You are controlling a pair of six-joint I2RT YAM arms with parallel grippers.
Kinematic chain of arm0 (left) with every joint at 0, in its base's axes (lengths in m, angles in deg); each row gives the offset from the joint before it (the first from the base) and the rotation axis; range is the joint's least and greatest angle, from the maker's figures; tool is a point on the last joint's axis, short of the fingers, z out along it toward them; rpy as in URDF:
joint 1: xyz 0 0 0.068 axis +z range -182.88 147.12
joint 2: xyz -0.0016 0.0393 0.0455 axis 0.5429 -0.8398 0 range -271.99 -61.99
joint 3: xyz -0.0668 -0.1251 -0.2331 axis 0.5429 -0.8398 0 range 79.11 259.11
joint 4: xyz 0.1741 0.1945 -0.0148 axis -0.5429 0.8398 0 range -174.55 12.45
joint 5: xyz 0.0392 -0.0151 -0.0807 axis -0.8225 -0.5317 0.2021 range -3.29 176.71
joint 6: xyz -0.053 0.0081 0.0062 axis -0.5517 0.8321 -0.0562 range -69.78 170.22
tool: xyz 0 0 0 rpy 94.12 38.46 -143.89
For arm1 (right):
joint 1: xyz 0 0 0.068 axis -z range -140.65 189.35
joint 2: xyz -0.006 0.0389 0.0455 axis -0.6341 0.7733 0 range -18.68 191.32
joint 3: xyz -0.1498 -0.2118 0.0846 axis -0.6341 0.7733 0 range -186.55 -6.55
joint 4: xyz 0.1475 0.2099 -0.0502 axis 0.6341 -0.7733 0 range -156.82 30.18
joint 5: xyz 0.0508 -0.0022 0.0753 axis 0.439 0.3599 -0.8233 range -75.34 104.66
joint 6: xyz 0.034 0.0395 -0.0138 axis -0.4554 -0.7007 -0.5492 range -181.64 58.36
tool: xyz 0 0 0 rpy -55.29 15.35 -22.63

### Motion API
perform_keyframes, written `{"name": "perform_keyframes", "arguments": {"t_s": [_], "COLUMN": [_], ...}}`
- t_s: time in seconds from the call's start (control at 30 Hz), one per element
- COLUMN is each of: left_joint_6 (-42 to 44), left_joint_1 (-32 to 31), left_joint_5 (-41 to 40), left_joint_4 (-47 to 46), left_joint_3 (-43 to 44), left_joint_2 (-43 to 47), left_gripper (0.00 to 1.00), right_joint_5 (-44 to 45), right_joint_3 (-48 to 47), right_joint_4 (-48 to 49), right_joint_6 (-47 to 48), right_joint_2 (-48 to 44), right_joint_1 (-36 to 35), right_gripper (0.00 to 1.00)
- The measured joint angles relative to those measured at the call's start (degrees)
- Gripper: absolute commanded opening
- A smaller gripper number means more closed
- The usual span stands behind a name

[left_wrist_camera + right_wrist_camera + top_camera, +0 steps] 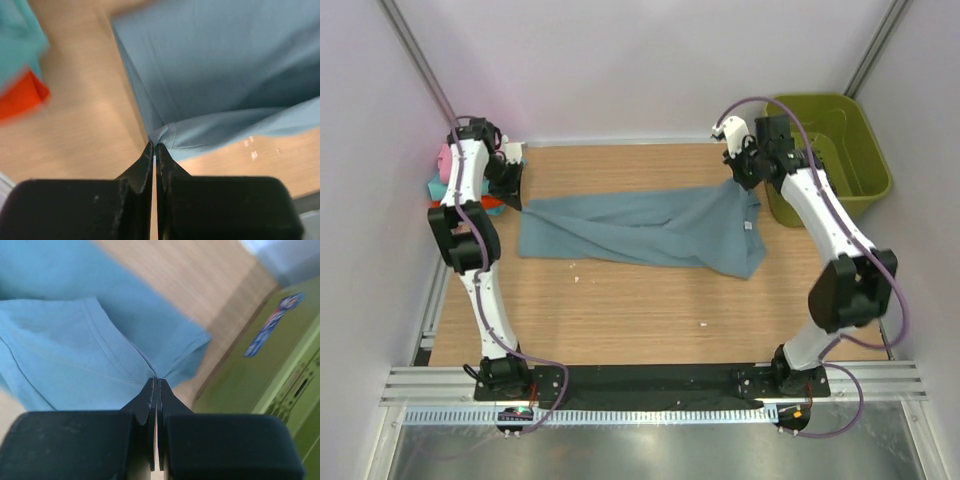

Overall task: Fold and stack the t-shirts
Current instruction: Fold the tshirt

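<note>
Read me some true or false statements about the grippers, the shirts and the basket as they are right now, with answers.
1. The left gripper is shut on a corner of the blue-grey t-shirt. True.
2. The right gripper hangs open above the basket. False: it is shut on the other end of the same shirt, beside the basket.
3. The blue-grey t-shirt lies inside the basket. False: it lies stretched across the wooden table between the two arms.
4. The pink, teal and orange shirts sit at the far left of the table, by the left arm. True.
</note>
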Motion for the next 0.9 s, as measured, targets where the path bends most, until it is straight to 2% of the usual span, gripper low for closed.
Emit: {"name": "perform_keyframes", "arguments": {"t_s": [0.07, 0.13, 0.27, 0.4, 0.5, 0.53, 0.57, 0.63, 0.73, 0.83, 0.9], "left_joint_6": [0.5, 0.63, 0.59, 0.39, 0.13, 0.04, -0.09, -0.39, -1.09, -1.57, -1.64], "left_joint_1": [-0.79, -1.51, -2.47, -2.58, -2.6, -2.69, -2.8, -2.99, -3.3, -3.56, -3.63], "left_joint_5": [-0.28, -0.61, -1.01, -1.97, -3.02, -3.5, -3.98, -4.98, -6.23, -7.37, -7.65], "left_joint_4": [-0.57, -1.18, -0.83, -0.68, -0.68, -0.66, -0.66, -0.59, -0.48, -0.5, -0.7], "left_joint_3": [7.82, 12.07, 14.45, 16.09, 16.15, 16.15, 16.15, 16.13, 16.06, 15.72, 13.05], "left_joint_2": [-6.43, -10.36, -12.33, -12.5, -13.31, -13.86, -14.43, -15.39, -15.26, -13.35, -9.7], "left_gripper": [0.0, 0.0, 0.0, 0.0, 0.05, 0.09, 0.25, 0.37, 0.59, 0.66, 0.67], "right_joint_5": [-0.09, 0.04, 0.07, 0.02, 0.63, 1.4, 2.62, 5.64, 9.86, 11.91, 11.82], "right_joint_3": [-5.22, -9.99, -16.96, -18.21, -18.18, -18.18, -18.18, -18.14, -16.24, -13.9, -12.11], "right_joint_4": [3.06, 4.74, 7.43, 8.87, 9.33, 9.62, 9.88, 9.92, 9.51, 8.61, 6.95], "right_joint_6": [0.26, 0.37, 0.31, 0.02, -1.05, -1.49, -2.01, -3.06, -4.31, -5.84, -6.95], "right_joint_2": [6.6, 11.72, 17.88, 19.54, 20.98, 21.81, 22.75, 24.72, 25.55, 23.8, 21.29], "right_joint_1": [1.66, 2.89, 4.39, 4.52, 4.44, 4.35, 4.22, 4.13, 4.15, 4.24, 4.39], "right_gripper": [0.01, 0.01, 0.01, 0.02, 0.2, 0.33, 0.38, 0.47, 0.51, 0.53, 0.53]}}
